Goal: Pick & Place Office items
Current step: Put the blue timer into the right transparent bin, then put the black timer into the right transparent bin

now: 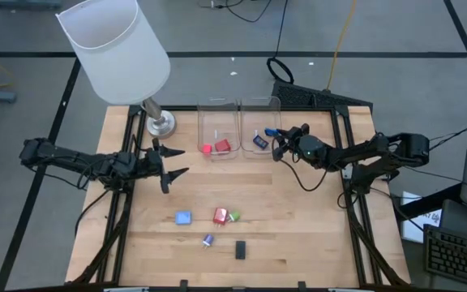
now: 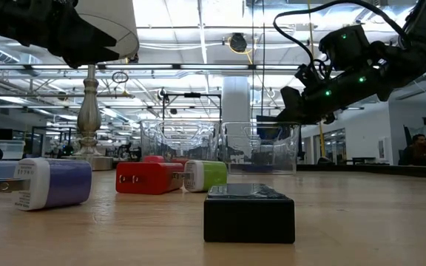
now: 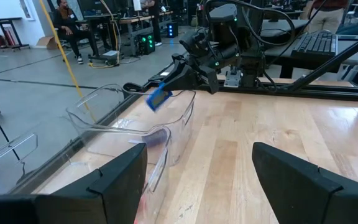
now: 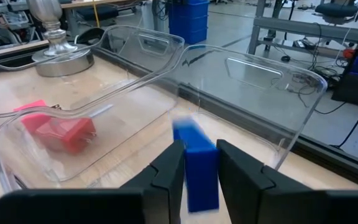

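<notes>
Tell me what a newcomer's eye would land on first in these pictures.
First, the big white-shaded lamp at the table's far left corner. Next, the right gripper over the right-hand clear bin, a blue piece between its fingers; the left-hand bin already holds red pieces. Then the loose office items scattered on the near wood, with the left gripper open beside the lamp base.

Blue piece (image 4: 194, 165), seemingly pinched, above bin (image 4: 278, 149).

place: robotics lab | signs: workbenches (image 3: 135, 22), cables (image 1: 339, 32), seated person (image 3: 67, 22)
</notes>
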Motion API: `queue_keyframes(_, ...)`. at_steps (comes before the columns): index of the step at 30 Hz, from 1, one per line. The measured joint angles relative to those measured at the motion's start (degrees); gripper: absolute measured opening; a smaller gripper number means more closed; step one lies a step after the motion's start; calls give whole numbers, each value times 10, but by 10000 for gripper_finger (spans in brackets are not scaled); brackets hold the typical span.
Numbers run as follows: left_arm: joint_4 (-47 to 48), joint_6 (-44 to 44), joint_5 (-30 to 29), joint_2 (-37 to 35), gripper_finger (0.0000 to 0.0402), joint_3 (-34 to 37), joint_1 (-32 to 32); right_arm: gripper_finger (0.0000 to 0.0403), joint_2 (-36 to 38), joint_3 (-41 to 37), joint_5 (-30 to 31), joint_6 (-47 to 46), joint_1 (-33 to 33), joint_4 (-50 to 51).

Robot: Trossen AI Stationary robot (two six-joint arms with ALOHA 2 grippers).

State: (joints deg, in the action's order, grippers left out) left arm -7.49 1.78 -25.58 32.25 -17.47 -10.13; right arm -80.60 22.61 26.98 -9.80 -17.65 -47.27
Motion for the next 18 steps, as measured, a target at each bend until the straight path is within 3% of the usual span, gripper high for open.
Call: queue_keyframes(18, 3, 0, 0, 0, 294, 0, 0, 114, 0, 0, -19, 1, 1, -4)
